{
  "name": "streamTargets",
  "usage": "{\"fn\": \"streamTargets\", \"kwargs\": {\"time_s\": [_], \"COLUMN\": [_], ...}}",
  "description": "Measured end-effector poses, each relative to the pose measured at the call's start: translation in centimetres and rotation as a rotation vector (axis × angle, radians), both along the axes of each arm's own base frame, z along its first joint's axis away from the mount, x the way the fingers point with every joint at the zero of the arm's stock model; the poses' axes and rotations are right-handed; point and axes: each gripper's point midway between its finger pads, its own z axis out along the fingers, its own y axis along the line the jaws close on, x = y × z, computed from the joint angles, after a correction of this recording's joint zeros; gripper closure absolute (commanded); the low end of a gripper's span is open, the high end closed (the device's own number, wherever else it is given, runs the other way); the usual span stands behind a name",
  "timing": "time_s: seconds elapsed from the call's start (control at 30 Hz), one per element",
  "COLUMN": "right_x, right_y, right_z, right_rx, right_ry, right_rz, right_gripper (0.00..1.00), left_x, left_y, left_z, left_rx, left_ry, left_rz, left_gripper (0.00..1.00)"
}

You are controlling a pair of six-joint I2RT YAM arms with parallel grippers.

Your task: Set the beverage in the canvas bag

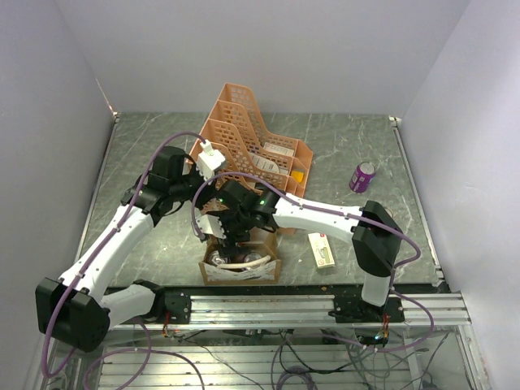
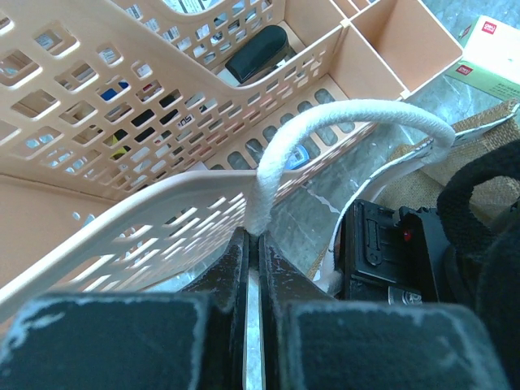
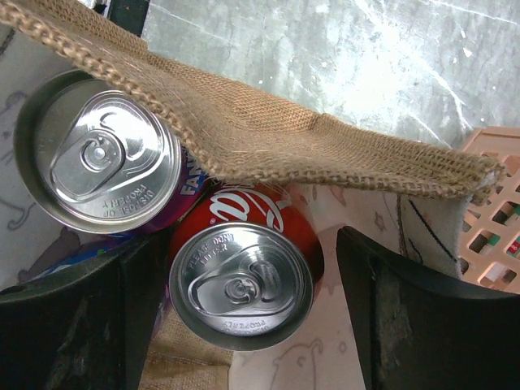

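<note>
The tan canvas bag (image 1: pixel 240 268) stands at the table's near edge. My left gripper (image 1: pixel 209 160) is shut on one cream handle (image 2: pixel 341 122), pinched between the fingertips (image 2: pixel 253 237) and lifted up beside the organizer. My right gripper (image 1: pixel 231 231) reaches down into the bag's mouth. In the right wrist view its jaws (image 3: pixel 244 313) are open on either side of an upright red cola can (image 3: pixel 241 280), with a gap at the right finger (image 3: pixel 431 317). A purple can (image 3: pixel 97 158) stands next to it inside the bag, under the burlap rim (image 3: pixel 268 130).
A peach lattice file organizer (image 1: pixel 252 142) stands just behind the bag, close to my left gripper. Another purple can (image 1: pixel 362 176) stands at the right of the table. A small white box (image 1: pixel 322 249) lies right of the bag.
</note>
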Motion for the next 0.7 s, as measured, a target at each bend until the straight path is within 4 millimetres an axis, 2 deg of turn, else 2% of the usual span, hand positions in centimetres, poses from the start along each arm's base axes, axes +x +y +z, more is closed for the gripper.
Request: {"fn": "streamTargets", "kwargs": {"time_s": [0.33, 0.7], "right_x": [-0.1, -0.1], "right_y": [0.0, 0.0], "right_z": [0.2, 3.2], "right_rx": [0.003, 0.064], "right_ry": [0.002, -0.029], "right_rz": [-0.005, -0.007], "right_gripper": [0.15, 0.15], "left_x": [0.0, 0.0], "left_y": [0.0, 0.0], "left_z": [0.1, 0.0], "left_rx": [0.000, 0.001], "left_ry": [-0.010, -0.009], "left_rz": [-0.003, -0.003], "left_gripper": [0.93, 0.93]}}
